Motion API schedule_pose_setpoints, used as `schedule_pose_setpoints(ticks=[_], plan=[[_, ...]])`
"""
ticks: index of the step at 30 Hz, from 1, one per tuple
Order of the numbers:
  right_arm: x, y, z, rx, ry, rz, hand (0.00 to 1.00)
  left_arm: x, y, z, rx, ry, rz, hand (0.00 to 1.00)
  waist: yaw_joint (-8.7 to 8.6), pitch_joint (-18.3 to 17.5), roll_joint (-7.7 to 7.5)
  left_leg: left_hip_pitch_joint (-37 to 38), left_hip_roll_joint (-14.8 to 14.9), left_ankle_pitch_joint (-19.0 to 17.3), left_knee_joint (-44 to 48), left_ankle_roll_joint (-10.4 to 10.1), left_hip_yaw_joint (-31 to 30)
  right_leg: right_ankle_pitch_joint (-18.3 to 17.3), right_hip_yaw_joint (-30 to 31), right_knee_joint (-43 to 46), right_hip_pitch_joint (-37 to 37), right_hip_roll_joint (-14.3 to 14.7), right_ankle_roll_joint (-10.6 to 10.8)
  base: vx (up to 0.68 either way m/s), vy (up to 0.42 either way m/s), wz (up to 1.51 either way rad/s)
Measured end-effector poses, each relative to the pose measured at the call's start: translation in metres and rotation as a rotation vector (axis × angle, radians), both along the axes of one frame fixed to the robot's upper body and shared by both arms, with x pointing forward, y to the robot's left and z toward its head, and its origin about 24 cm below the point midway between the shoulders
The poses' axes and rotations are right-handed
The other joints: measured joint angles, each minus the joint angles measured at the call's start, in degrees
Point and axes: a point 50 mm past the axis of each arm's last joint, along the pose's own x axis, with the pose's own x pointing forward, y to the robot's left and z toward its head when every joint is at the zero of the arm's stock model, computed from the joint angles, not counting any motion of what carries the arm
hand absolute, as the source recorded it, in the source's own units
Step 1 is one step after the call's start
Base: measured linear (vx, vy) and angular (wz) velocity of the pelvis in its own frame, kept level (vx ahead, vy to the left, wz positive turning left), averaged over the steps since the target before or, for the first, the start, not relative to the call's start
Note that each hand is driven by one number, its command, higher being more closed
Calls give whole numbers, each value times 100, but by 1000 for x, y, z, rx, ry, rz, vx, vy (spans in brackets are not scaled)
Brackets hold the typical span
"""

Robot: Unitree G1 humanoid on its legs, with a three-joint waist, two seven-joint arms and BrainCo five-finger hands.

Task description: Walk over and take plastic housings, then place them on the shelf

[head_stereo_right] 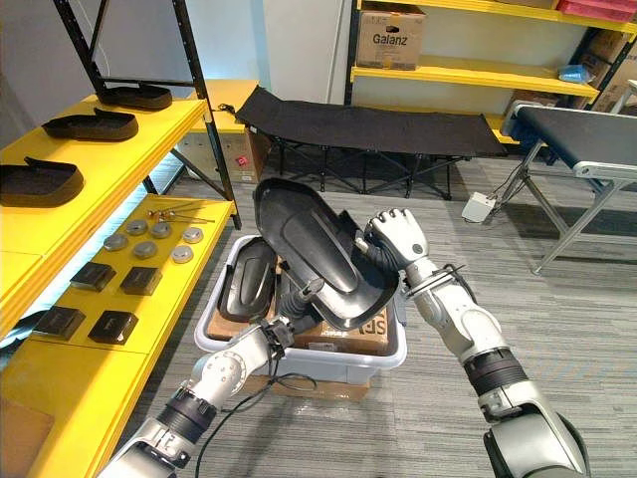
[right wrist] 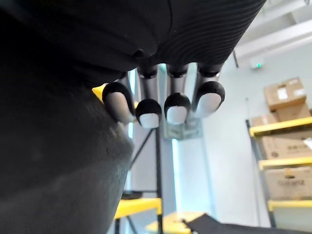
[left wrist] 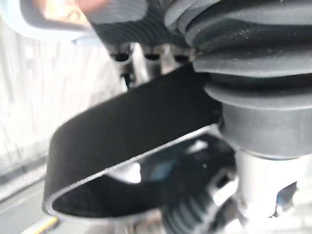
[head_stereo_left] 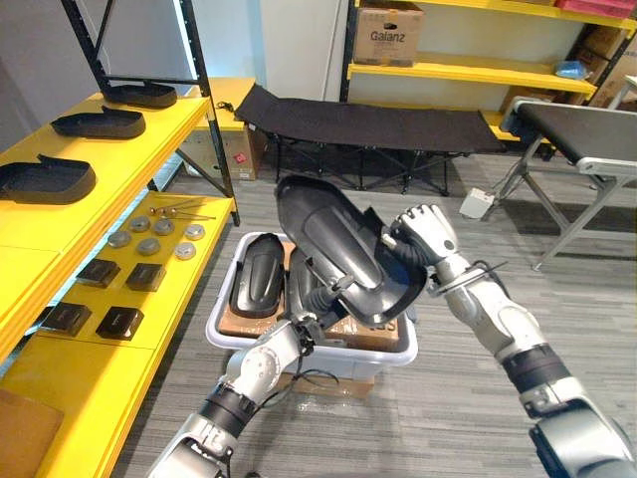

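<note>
Left hand is closing around the lower rim of a black housing, held tilted above a white bin. The right hand curls its fingers over the housing's upper edge. The bin holds two more housings on brown cardboard, one partly hidden by the held one. The cardboard's lettering is cut off and unreadable. At left, a yellow shelf carries three more housings on top. Metal discs and small black blocks lie on the level below. A printed carton sits on a far rack.
</note>
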Motion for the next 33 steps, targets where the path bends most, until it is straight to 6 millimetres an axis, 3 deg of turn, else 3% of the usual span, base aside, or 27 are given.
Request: schedule_pose_setpoints(ticks=[9, 13, 15, 19, 24, 25, 30, 33], plan=[[-7, 12, 8, 34, -56, 96, 100, 4, 6, -2, 89, 5, 147, 100, -3, 1, 1, -2, -1, 0, -8, 0, 0, -3, 1, 0, -5, -2, 3, 0, 0, 0], [-18, 22, 6, 174, -55, 160, 100, 10, 12, 4, 63, -7, 311, 100, 17, 2, 0, -16, -2, -1, -14, -1, 0, -18, 3, 2, -21, -4, 8, 0, 0, 0], [-30, 28, -1, 250, -41, 192, 100, 11, 20, 4, 9, 14, 407, 100, 15, 3, -1, -17, -1, -3, -15, -1, -1, -41, 3, 15, -25, -5, 13, 0, 0, 0], [-53, 43, -32, 372, 74, 211, 100, 15, 40, 6, -123, 45, 573, 100, 20, 10, -13, -24, 3, -9, -17, -4, -3, -72, 2, 43, -41, -7, 14, 0, 0, 0], [-74, 72, -57, 443, 187, 265, 100, 16, 41, 16, -282, 35, 660, 100, 28, 47, -66, -25, 4, -20, -17, -5, 2, -77, 8, 43, -48, -7, 12, 0, 0, 0], [-76, 76, -59, 455, 199, 268, 0, 17, 40, 19, -304, 29, 664, 100, 28, 60, -81, -25, 4, -26, -17, -4, 9, -77, 15, 43, -56, -8, 12, 0, 0, 0], [-79, 74, -66, 485, 203, 219, 0, 17, 44, 23, -370, 13, 719, 100, 27, 74, -99, -25, 2, -37, -17, -4, 49, -77, 37, 43, -89, -11, 13, 0, 0, -4], [-80, 69, -66, 531, 154, 166, 0, 17, 52, 26, -305, -34, 795, 100, 26, 79, -91, -47, 2, -38, -17, -3, 98, -75, 92, 46, -147, -10, 13, 3, 5, -8]])
